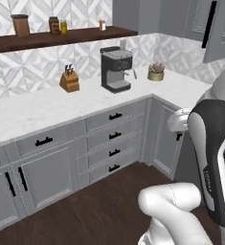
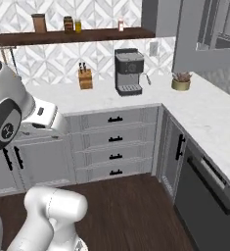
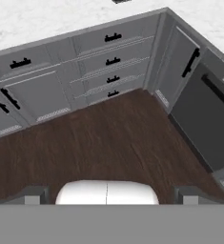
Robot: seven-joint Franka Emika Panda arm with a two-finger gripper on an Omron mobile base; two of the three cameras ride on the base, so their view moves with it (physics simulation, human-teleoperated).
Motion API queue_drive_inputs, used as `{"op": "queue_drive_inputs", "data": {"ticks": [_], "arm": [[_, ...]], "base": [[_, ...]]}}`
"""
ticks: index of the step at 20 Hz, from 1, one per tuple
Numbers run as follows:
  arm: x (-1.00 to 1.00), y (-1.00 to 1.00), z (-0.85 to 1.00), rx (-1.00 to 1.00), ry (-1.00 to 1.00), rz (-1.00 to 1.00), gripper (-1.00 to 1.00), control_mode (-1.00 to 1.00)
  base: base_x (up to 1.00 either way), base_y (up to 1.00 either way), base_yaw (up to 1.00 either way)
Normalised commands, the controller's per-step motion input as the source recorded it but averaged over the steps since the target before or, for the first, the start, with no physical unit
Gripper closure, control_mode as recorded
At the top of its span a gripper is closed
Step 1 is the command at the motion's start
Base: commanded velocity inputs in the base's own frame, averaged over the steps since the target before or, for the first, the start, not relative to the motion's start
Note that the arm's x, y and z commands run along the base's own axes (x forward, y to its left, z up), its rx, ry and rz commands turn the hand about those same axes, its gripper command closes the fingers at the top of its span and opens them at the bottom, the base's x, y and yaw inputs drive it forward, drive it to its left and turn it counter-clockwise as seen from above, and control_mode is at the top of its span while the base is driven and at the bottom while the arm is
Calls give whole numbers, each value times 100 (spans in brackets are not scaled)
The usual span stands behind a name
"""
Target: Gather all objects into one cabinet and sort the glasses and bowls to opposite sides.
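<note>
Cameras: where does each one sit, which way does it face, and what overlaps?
Left base view: behind the arm's left, facing the corner counter; arm at right.
Right base view: behind its right, same corner; arm at left, dishwasher at right.
Hand view: on the hand, tilted down at the floor and drawers; open tool at bottom.
Shared: both base views show the coffee machine and knife block.
</note>
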Motion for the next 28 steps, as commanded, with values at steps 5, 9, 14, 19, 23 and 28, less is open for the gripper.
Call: {"op": "queue_drive_inputs", "data": {"ticks": [5,9,14,19,23,28], "arm": [[0,0,0,0,0,0,-100,100],[0,0,0,0,0,0,-100,100],[0,0,0,0,0,0,-100,100],[0,0,0,0,0,0,-100,100],[0,0,0,0,0,0,-100,100],[0,0,0,0,0,0,-100,100]], "base": [[2,26,-45],[0,22,-47],[0,22,-49],[0,26,-50],[1,26,-50],[0,23,-52]]}}
